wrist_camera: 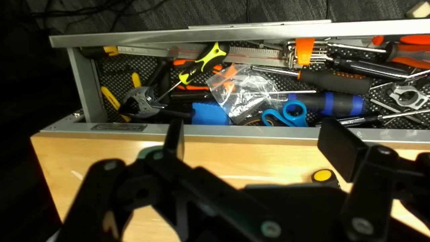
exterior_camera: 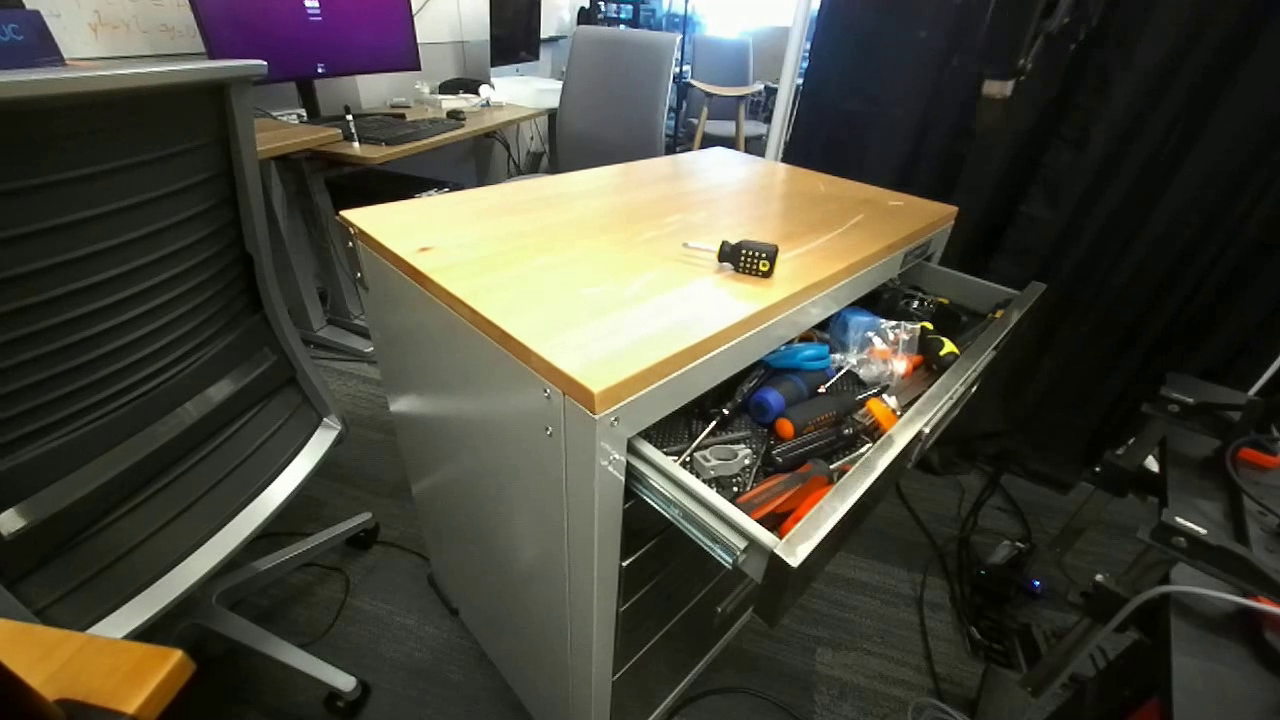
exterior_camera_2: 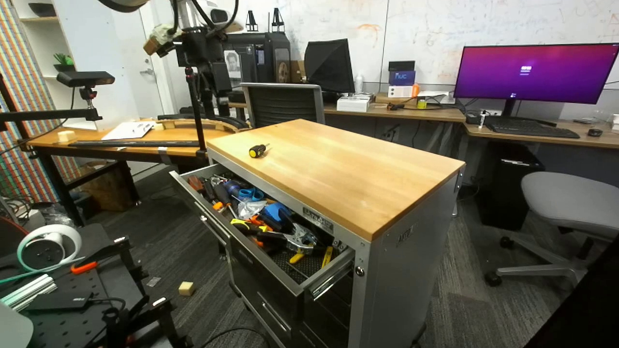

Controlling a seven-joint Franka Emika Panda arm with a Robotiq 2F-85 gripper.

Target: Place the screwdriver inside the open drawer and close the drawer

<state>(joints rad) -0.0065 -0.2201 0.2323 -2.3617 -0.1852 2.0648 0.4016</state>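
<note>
Okay, the fingers (wrist_camera: 341,148) are wide apart with nothing in them, and the screwdriver (exterior_camera_2: 257,151) is lying on the counter (exterior_camera: 560,240) just behind the open drawer (wrist_camera: 151,38), yellow-capped end facing it. I reckon the pick comes next, so I'd shift back from the drawer and along it till the black handle (exterior_camera: 750,258) sits centred, then come straight down and squeeze that, not the skinny shaft (exterior_camera: 700,247). I'd go slow at the end, cos something that stubby probably leaves little slack.
</note>
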